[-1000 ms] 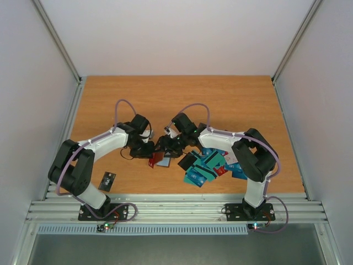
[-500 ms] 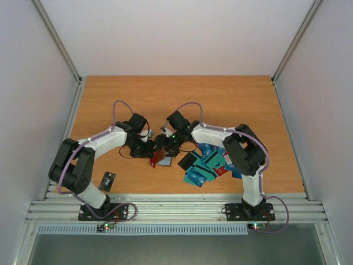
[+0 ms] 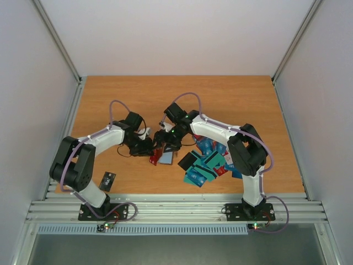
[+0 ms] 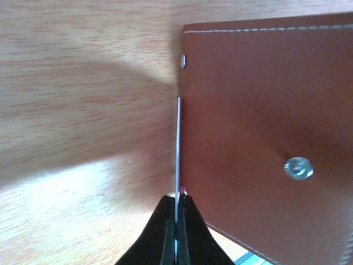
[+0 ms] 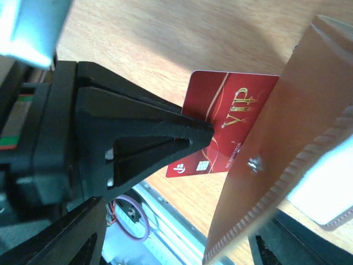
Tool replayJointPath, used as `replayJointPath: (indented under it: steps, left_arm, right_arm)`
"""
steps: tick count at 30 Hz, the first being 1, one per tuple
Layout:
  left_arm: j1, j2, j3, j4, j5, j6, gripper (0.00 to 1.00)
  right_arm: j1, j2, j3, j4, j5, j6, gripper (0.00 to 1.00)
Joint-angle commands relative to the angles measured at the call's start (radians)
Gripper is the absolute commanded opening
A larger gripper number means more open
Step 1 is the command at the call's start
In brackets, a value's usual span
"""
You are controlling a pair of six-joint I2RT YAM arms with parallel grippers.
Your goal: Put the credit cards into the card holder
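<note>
My left gripper [image 4: 177, 201] is shut on the edge of a red credit card [image 5: 226, 127], which shows as a thin line [image 4: 178, 143] in the left wrist view. The card's far end meets the brown card holder [image 4: 259, 138] at its unstitched side. In the top view the holder [image 3: 156, 157] lies mid-table between both grippers. My right gripper [image 5: 179, 237] stands open; a flap of the holder [image 5: 265, 182] rises between its jaws, close to the right one. The other credit cards [image 3: 207, 163] lie in a heap to the right.
A small black flat object [image 3: 108, 180] lies near the front edge by the left arm's base. The left arm's black fingers [image 5: 143, 143] fill the left of the right wrist view. Bare wooden table [image 3: 182, 94] stretches behind both arms.
The right arm has moved only a little, and its jaws have widened. The left gripper has shifted slightly back, still holding the red card.
</note>
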Motion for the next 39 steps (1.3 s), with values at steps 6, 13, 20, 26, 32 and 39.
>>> replayJointPath:
  steps: [6, 13, 20, 26, 32, 39]
  left_arm:
    - [0.013, 0.013, 0.018, -0.037, -0.03, 0.051, 0.0]
    - [0.014, 0.008, 0.046, -0.107, -0.064, 0.045, 0.0]
    - [0.014, -0.038, 0.01, -0.148, -0.053, 0.026, 0.0]
    - [0.047, -0.115, -0.075, -0.121, 0.021, -0.035, 0.0]
    - [0.084, -0.174, -0.098, -0.181, 0.059, -0.065, 0.0]
    - [0.092, -0.296, -0.006, -0.41, -0.06, -0.108, 0.0]
  right_arm:
    - [-0.007, -0.016, 0.038, 0.03, -0.074, -0.031, 0.56]
    - [-0.006, 0.086, 0.099, 0.124, -0.156, 0.013, 0.55]
    - [-0.009, 0.182, 0.169, 0.211, -0.21, 0.086, 0.55]
    - [-0.018, 0.27, 0.262, 0.209, -0.233, 0.101, 0.55]
    - [-0.037, 0.396, 0.427, 0.113, -0.268, 0.095, 0.55]
    - [-0.038, 0.555, 0.669, -0.033, -0.306, 0.067, 0.54]
